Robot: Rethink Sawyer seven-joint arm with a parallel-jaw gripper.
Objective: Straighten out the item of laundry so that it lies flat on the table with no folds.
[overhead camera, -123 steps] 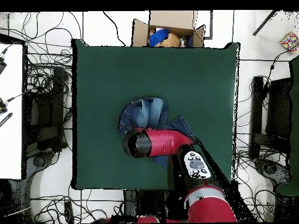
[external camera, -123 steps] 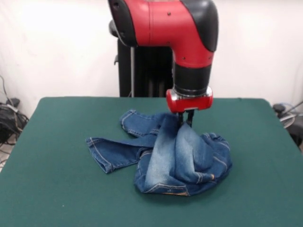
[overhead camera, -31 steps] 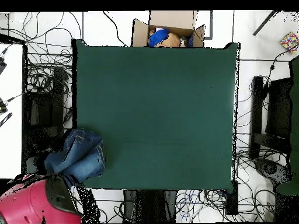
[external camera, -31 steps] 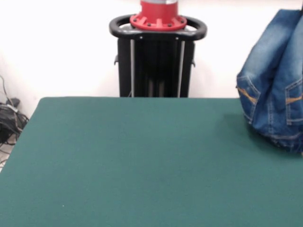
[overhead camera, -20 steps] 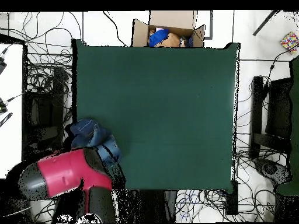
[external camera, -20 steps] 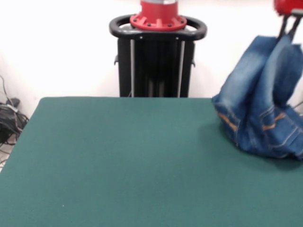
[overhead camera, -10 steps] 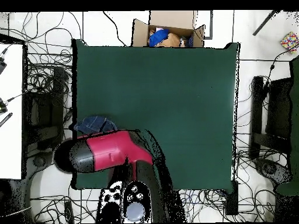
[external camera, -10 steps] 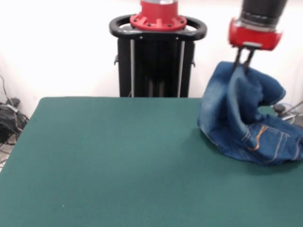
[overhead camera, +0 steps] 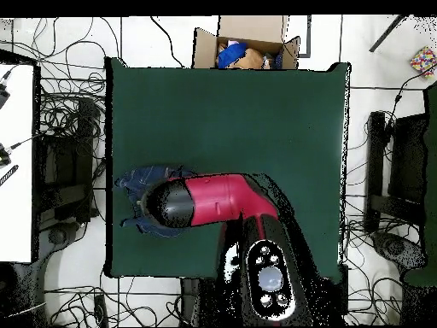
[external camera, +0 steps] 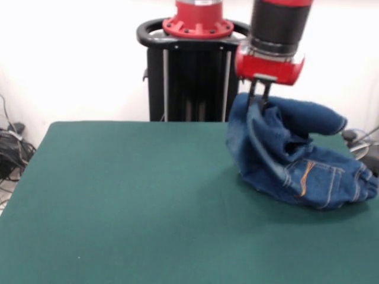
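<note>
A bunched pair of blue denim jeans (external camera: pixel 296 160), the item of laundry, rests partly on the right side of the dark green table (external camera: pixel 148 207), with orange stitching showing low on the heap. My gripper (external camera: pixel 259 97) is shut on a raised fold at the heap's upper left, holding that part above the table. In the overhead view the red arm covers most of the jeans (overhead camera: pixel 136 184), which peek out at the left edge of the table (overhead camera: pixel 256 111). The gripper itself is hidden there.
The black pedestal (external camera: pixel 195 71) stands behind the far table edge. A cardboard box (overhead camera: pixel 243 43) with items sits past the table's top edge in the overhead view. Cables lie on the floor around the table.
The gripper has carried the jeans in from off the right side and lowered them; the lower part now rests spread on the table while the gripper has moved left.
</note>
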